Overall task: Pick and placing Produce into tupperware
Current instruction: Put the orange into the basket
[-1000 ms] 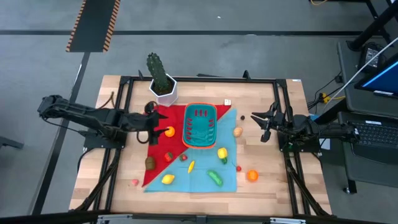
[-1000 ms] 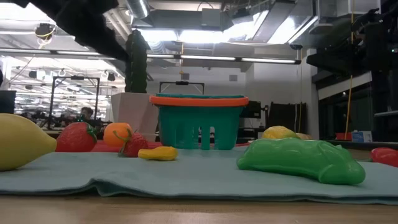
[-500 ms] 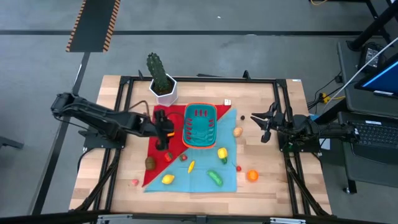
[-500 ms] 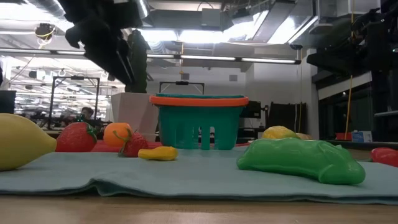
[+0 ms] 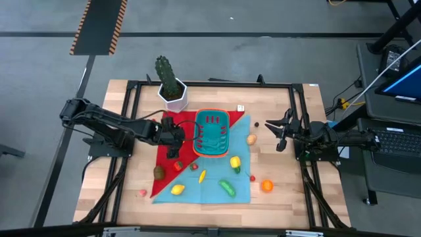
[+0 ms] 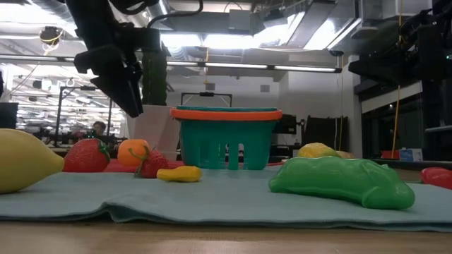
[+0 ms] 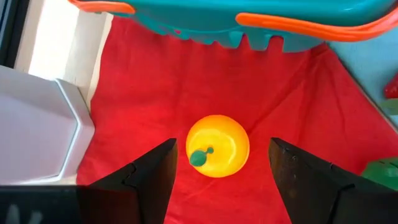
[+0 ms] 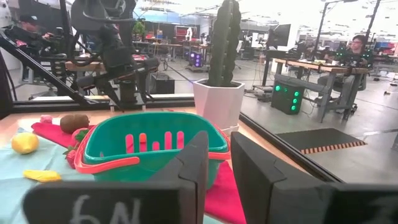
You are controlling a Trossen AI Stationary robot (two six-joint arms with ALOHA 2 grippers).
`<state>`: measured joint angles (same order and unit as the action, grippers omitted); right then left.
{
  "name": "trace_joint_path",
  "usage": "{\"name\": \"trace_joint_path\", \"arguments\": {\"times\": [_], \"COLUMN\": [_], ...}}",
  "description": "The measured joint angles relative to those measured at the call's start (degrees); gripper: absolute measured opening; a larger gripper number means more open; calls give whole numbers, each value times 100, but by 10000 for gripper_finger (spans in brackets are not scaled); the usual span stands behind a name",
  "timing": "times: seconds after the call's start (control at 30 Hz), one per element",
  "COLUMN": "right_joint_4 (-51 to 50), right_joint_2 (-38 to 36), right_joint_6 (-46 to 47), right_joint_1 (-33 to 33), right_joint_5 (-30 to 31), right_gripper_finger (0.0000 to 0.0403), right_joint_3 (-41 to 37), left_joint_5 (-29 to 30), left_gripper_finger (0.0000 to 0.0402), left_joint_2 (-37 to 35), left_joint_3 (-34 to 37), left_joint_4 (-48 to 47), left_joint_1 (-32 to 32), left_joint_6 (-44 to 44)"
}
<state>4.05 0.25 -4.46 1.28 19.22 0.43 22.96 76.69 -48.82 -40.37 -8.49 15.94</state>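
Note:
A small orange fruit [image 7: 217, 146] with a green stem lies on the red cloth [image 7: 155, 81], just left of the teal tupperware [image 5: 212, 133] with its orange-red rim. My left gripper [image 7: 222, 144] hangs open above the fruit, slanting down, one finger on either side and clear of it. In the low view the left gripper [image 6: 131, 99] is well above the fruit [image 6: 133, 152]. More produce lies on the cloths: a lemon [image 5: 177, 189], a green piece [image 5: 227, 188] and a yellow pepper [image 5: 235, 162]. My right gripper [image 5: 277, 135] waits slightly open at the table's right.
A cactus in a white pot [image 5: 171, 85] stands at the far left, close behind my left arm. A kiwi [image 5: 158, 172] and strawberries [image 5: 178, 166] lie near the orange fruit. An orange [image 5: 266, 185] sits on bare wood at the near right.
My left gripper has moved down, tipping to slant more steeply downward. It now stands over the small orange fruit. Nothing on the cloths has moved.

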Motion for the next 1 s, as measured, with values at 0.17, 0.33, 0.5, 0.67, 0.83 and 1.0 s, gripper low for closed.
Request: {"name": "trace_joint_path", "arguments": {"times": [0.17,0.33,0.5,0.67,0.83,1.0], "right_joint_4": [0,0,0,-2,-2,-2], "right_joint_2": [0,0,0,0,0,0], "right_joint_6": [-17,-24,-27,-30,-31,-32], "right_joint_1": [0,0,0,0,0,0], "right_joint_5": [0,0,0,0,0,0], "right_gripper_finger": [73,73,73,73,73,73], "right_joint_3": [0,0,0,0,0,0], "left_joint_5": [2,0,0,-2,-98,-369], "left_gripper_finger": [244,244,244,244,244,244], "left_joint_2": [-3,-4,-4,-7,-7,-7], "left_joint_3": [0,0,0,0,0,1], "left_joint_4": [30,52,52,54,54,55], "left_joint_1": [0,0,0,0,40,260], "left_joint_6": [20,21,20,22,35,46]}}
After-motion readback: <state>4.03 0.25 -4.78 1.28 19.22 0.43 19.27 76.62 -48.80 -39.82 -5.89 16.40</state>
